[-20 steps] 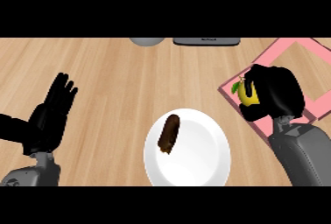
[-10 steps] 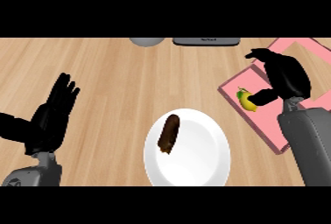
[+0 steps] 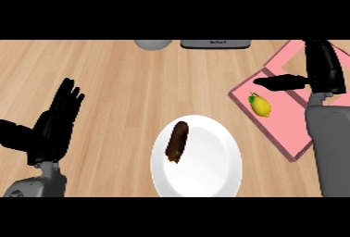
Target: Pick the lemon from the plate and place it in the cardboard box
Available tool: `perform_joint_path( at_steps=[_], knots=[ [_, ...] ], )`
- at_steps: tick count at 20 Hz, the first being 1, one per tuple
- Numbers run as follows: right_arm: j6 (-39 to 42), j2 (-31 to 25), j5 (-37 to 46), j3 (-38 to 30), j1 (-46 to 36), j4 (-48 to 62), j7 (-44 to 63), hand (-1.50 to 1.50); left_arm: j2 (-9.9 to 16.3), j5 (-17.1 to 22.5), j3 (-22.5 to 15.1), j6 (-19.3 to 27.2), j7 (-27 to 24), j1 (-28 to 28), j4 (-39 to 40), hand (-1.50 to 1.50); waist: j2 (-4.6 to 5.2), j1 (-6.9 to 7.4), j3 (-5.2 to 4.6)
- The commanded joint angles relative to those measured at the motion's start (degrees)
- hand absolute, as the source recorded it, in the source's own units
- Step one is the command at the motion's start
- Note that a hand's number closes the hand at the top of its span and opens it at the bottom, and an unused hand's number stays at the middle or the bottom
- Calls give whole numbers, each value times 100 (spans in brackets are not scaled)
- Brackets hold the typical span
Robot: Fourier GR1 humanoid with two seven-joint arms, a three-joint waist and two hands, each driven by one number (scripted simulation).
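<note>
1. Lemon [image 3: 259, 105] lay on the pink floor of the box [image 3: 284, 134], near its left rim, touched by no hand; it was yellow with a small green tip at its upper end.
2. Box sat at the counter's right side, tilted so that one corner pointed toward the plate; it showed pink rather than brown, and its far part ran out under the right arm.
3. Right hand [image 3: 321, 74] hung just above and to the right of the lemon, apart from it; its thumb [image 3: 280, 82] stuck out leftward over the box, and the fingers looked straight and held nothing, though they were partly seen edge-on, so this is my best reading.
4. Plate [image 3: 212, 176] stood white at the lower middle, well apart from the lemon; a dark brown, elongated item [image 3: 177, 141] lay on its upper left part.
5. Left hand [image 3: 54, 122] rested at the left edge, fingers straight and spread upward, holding nothing.
6. Grey rounded object [image 3: 153, 44] and a dark flat appliance [image 3: 215, 44] sat at the counter's [image 3: 137, 83] far edge, both cut off.
</note>
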Motion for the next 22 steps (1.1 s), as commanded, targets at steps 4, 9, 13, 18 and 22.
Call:
perform_joint_path(
  at_steps=[4,9,13,18,22],
  knots=[
    [413,303,-1921,-1204,-44,-189,172,-150,-144,-27,-79,50,-99,89,-27,0,-9,-38,-1],
    [811,-111,-2880,-1925,385,2,-353,-150,219,229,165,-290,46,262,-348,0,-2,15,-2],
    [781,-414,-3152,-2076,593,-35,-479,-150,-168,-232,-187,98,-78,148,-38,0,4,-3,-5],
    [1084,-824,-3668,-2351,804,383,-956,-150,40,59,226,-152,-365,-342,602,0,15,-16,-6],
    [1325,-1253,-3961,-2516,960,657,-1138,-150,11,45,107,-305,-474,277,210,0,8,9,-6]
  ],
)
